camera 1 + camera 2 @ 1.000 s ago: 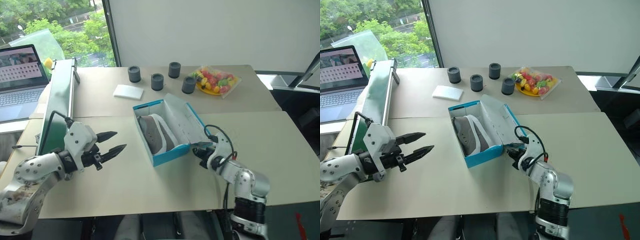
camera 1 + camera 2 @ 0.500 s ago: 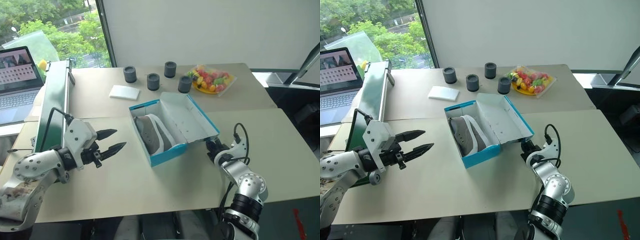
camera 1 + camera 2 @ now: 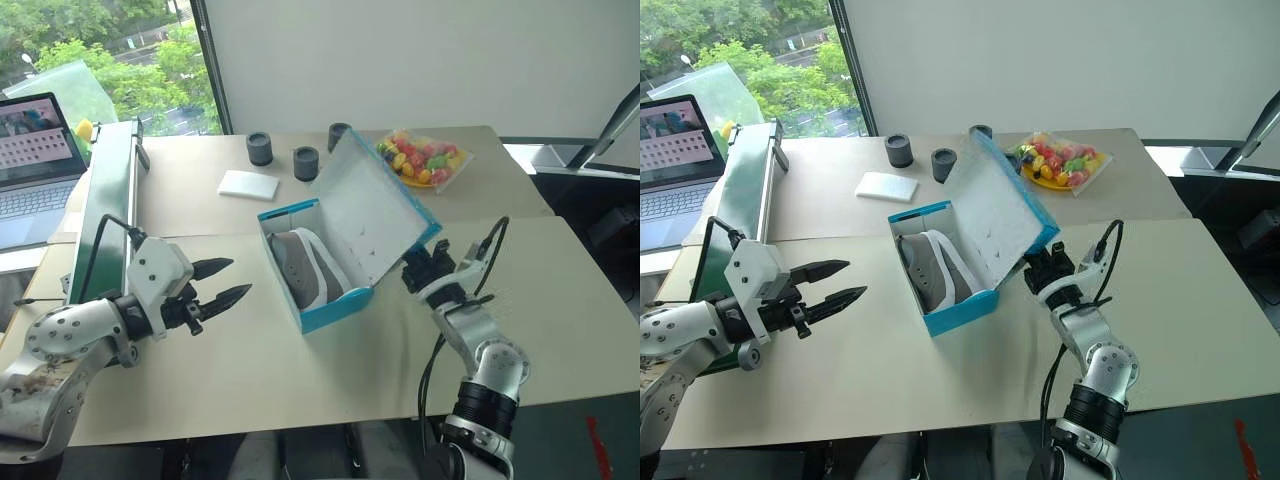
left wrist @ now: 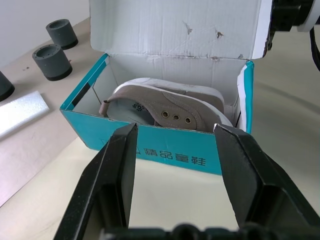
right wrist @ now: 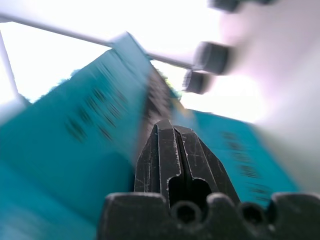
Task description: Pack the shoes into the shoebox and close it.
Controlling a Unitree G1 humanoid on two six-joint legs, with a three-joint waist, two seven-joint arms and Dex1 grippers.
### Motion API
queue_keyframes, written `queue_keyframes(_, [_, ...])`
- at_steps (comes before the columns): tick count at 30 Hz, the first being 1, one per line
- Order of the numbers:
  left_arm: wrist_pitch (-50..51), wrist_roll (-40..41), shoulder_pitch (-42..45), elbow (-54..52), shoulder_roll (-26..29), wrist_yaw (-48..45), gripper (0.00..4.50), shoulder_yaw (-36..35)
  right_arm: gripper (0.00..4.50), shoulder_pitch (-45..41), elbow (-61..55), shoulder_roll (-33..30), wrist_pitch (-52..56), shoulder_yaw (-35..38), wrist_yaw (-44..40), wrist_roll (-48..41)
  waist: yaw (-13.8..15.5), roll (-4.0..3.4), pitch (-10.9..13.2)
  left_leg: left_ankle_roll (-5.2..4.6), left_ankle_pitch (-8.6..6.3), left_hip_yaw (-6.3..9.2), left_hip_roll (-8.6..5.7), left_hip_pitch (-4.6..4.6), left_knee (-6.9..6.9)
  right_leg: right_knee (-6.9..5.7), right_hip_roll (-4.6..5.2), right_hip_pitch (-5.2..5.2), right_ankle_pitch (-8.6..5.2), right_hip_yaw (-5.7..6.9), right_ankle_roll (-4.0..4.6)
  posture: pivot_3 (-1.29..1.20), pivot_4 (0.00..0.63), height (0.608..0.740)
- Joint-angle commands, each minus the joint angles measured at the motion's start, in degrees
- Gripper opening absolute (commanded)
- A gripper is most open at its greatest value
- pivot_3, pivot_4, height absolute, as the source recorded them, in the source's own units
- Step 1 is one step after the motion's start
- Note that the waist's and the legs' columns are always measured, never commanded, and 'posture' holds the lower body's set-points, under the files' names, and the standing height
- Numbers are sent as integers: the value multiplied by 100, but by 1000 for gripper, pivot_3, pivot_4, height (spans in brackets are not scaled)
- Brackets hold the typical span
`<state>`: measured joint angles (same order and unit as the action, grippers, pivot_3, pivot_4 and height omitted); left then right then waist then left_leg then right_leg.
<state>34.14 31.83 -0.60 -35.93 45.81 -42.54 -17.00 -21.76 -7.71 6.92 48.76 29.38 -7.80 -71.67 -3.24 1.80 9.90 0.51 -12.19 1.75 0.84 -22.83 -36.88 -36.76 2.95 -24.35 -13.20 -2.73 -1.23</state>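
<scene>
The cyan shoebox [image 3: 338, 309] sits mid-table with its hinged lid [image 3: 372, 214] standing up, white inside facing the box. The grey-taupe shoes [image 3: 303, 266] lie inside, also seen in the left wrist view as shoes [image 4: 170, 107]. My right gripper [image 3: 419, 267] is shut, its tips against the lid's blue outer face [image 5: 80, 130] near the lid's lower right corner. My left gripper [image 3: 240, 277] hovers above the table left of the box, open and empty, pointing at the box's near wall [image 4: 165, 150].
Dark grey cylinders [image 3: 260, 148] stand at the back, with a flat white pad [image 3: 247, 184] in front of them. A bag of colourful fruit [image 3: 425, 160] lies at the back right. A green panel [image 3: 108, 210] and a laptop [image 3: 35, 150] flank the left side.
My right gripper has risen and rolled, and the lid has swung from lying open to standing tilted over the box. The left gripper stayed where it was.
</scene>
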Motion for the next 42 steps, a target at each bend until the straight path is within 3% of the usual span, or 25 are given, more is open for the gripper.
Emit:
queue_keyframes(1, [35, 78, 63, -165, 39, 71, 2574, -79, 26, -114, -543, -314, 295, -748, -519, -188, -7, 0, 0, 0, 0, 0, 0, 1, 0, -1, -1, 1, 0, 0, 0, 0, 150, 727])
queue_keyframes(6, [72, 69, 40, -196, 30, 112, 2574, -93, 26, -898, -818, -1606, 427, -2753, -1001, 1629, -22, 0, 1, 0, 0, -4, -3, 1, -3, 1, 4, -1, -10, -2, -18, 0, 150, 727])
queue_keyframes(10, [83, 47, -10, -256, 1, 155, 2574, -63, 26, -1741, -101, -2314, -268, -4259, -1364, 3524, -24, 1, 0, 0, 0, -3, 1, 3, -1, 0, -12, -3, -11, -3, -16, 0, 150, 727])
queue_keyframes(15, [92, 35, -30, -304, -50, 245, 2574, -21, 26, -2259, 1286, -2146, -1419, -5093, -1661, 4965, 36, 4, -2, 2, -1, 0, -1, -2, -1, 3, -11, -6, 5, -3, 10, 0, 150, 727])
queue_keyframes(19, [95, 27, -85, -346, -98, 332, 2574, -27, 26, -2600, 2433, -1574, -2130, -5397, -1963, 5609, 36, 4, -2, 3, -1, -1, 0, -4, -1, 1, -11, -12, 8, -5, 14, 0, 150, 727])
queue_keyframes(27, [156, 42, -280, -520, -156, 554, 2574, -172, 26, -2854, 3825, -1057, -2467, -5618, -2393, 6532, 27, 7, -4, 6, -3, 0, 3, 7, -1, -8, -12, -6, 12, -5, 21, 0, 150, 727])
queue_keyframes(34, [170, 10, -537, -735, -266, 783, 2574, -307, 26, -2708, 4027, -1066, -2382, -5559, -2594, 6965, 17, 8, -23, 12, -7, -3, 5, 57, 4, -17, -13, 30, 10, -9, 24, 0, 150, 727])
queue_keyframes(38, [234, -41, -555, -789, -391, 1059, 2574, -331, 26, -2823, 3852, -984, -2174, -5024, -2570, 6728, 25, 9, -24, 12, -7, -3, 5, 58, 3, -21, -14, 30, 10, -10, 24, 0, 150, 727])
queue_keyframes(42, [311, -190, -553, -885, -696, 1582, 2574, -200, 26, -3199, 3256, -861, -1562, -3512, -2424, 5604, 60, 11, -21, 12, -7, -3, 7, 52, 2, -24, -18, 23, 11, -12, 25, 0, 150, 727])
